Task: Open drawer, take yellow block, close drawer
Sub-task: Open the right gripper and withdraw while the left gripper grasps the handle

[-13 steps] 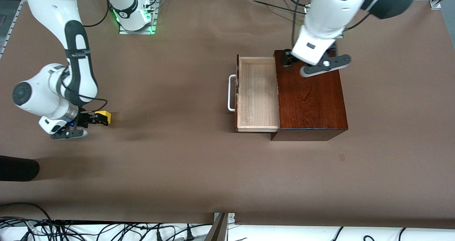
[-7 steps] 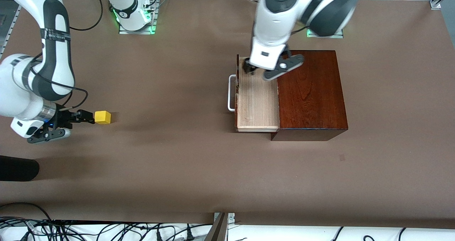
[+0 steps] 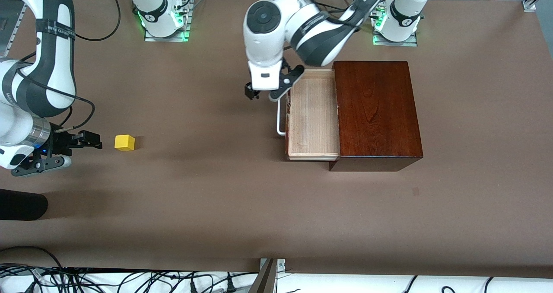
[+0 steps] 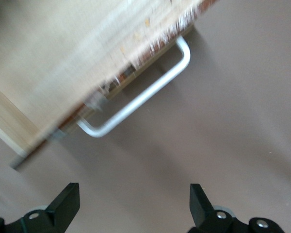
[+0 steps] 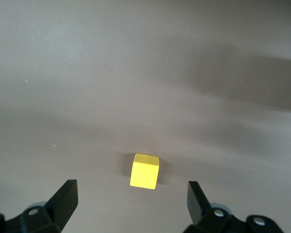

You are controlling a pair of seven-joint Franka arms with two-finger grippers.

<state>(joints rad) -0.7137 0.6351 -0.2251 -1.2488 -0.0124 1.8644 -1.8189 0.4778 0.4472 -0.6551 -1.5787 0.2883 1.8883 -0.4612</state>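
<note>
Brown table [image 3: 216,198] bears yellow block [image 3: 124,142] outside the open, empty drawer [image 3: 312,116]; both tools gape.

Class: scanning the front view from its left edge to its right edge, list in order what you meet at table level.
right gripper → yellow block → left gripper → drawer → mahogany box

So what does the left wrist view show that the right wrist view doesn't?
Only the left wrist view shows the open drawer and its handle, with the open left gripper facing them. Only the right wrist view shows the yellow block lying free ahead of the open right gripper. Both share the brown table.
</note>
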